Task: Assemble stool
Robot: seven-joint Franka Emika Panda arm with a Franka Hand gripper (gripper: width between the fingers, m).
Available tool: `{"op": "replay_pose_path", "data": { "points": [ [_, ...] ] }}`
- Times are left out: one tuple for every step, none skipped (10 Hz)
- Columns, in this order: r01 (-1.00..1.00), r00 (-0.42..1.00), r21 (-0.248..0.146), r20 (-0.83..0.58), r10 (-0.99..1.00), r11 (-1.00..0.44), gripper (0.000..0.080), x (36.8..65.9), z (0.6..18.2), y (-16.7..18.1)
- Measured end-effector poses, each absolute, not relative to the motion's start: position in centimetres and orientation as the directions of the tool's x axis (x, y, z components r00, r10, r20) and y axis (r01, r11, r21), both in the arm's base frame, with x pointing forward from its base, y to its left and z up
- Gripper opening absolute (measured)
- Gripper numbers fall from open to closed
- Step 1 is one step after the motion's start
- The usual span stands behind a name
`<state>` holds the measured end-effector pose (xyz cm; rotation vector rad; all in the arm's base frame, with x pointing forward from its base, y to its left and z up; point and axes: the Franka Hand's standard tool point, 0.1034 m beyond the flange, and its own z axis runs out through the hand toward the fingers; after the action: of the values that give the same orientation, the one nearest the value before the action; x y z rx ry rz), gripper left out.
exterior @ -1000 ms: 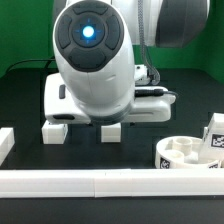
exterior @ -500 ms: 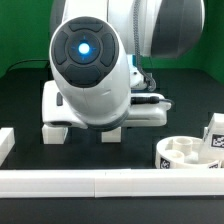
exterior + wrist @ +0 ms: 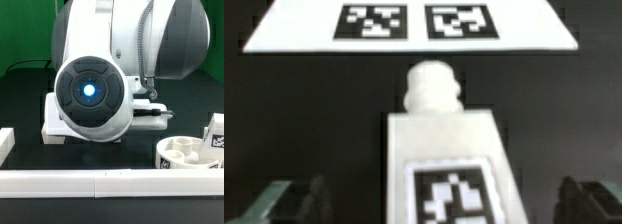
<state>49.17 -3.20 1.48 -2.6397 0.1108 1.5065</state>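
Observation:
In the wrist view a white stool leg [image 3: 441,140] lies on the black table. Its tag faces up and its rounded peg end points toward the marker board [image 3: 411,25]. My gripper [image 3: 441,205] is open, with one dark fingertip [image 3: 287,200] on each side of the leg, apart from it. In the exterior view the arm's large round joint [image 3: 90,92] hides the gripper and this leg. The round seat [image 3: 185,152] with its sockets up lies at the exterior view's lower right. Another tagged leg [image 3: 216,135] stands in it.
A long white rail block [image 3: 100,183] runs along the front of the table in the exterior view. A shorter rail block [image 3: 5,143] sits at the exterior view's left edge. A green wall stands behind the black table.
The arm's round joint has moved lower, now covering more of the white parts behind it. The seat and the far leg have not moved.

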Motion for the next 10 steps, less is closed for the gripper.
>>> {"op": "replay_pose_path", "data": {
  "points": [
    [-0.112,0.505,-0.051,-0.863,-0.013,-0.992,0.0521,49.1,1.3,-3.1],
    [-0.111,0.504,-0.051,-0.863,-0.012,-0.992,0.0382,49.0,1.3,-3.1],
    [-0.111,0.505,-0.051,-0.863,-0.012,-0.993,0.0334,49.1,1.3,-3.1],
    [-0.11,0.505,-0.052,-0.863,-0.011,-0.993,0.0334,49.1,1.3,-3.1],
    [-0.11,0.505,-0.052,-0.863,-0.011,-0.993,0.0334,49.2,1.4,-3.0],
    [-0.11,0.508,-0.053,-0.861,-0.011,-0.993,0.0334,49.3,1.7,-3.0],
    [-0.112,0.508,-0.055,-0.861,-0.01,-0.992,0.0334,49.5,2.3,-2.9],
    [-0.12,0.501,-0.062,-0.866,-0.006,-0.991,0.0334,49.6,3.8,-2.6],
    [-0.124,0.483,-0.071,-0.876,0.003,-0.99,0.0334,49.9,6.0,-2.1],
    [-0.117,0.471,-0.084,-0.882,0.019,-0.99,0.0334,50.4,8.1,-1.7]
  ]
}}
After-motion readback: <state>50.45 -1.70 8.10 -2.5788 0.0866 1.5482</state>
